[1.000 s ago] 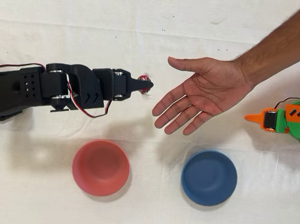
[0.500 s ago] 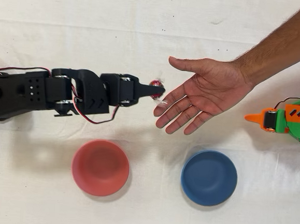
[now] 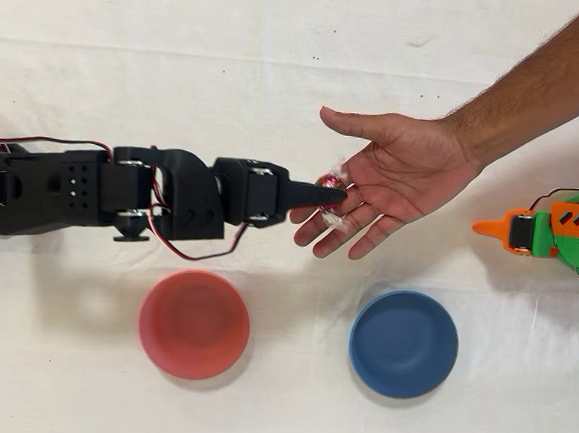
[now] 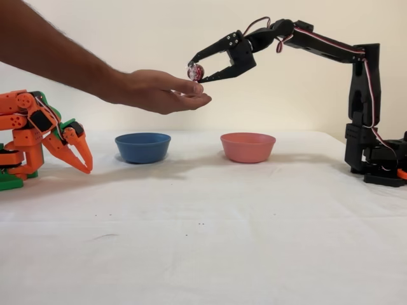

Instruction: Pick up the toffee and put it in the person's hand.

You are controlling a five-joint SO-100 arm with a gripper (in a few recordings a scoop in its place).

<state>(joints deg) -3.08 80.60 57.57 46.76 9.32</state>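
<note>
The toffee (image 3: 331, 186), a small dark red candy with clear twisted ends, is pinched at the tip of my black gripper (image 3: 318, 191). It hovers right over the fingertips of the person's hand (image 3: 408, 171), which is held palm up and reaches in from the upper right of the overhead view. In the fixed view the toffee (image 4: 195, 72) sits between the fingertips of my gripper (image 4: 193, 70), just above the fingers of the hand (image 4: 159, 90), high over the table. The gripper is shut on the toffee.
A red bowl (image 3: 194, 323) and a blue bowl (image 3: 403, 343) stand on the white cloth below the hand-over spot. The idle orange arm (image 3: 554, 233) rests at the right edge in the overhead view, and at the left (image 4: 38, 136) in the fixed view.
My arm has stretched to the right in the overhead view, carrying the toffee from open space to above the person's fingers. The hand has barely shifted.
</note>
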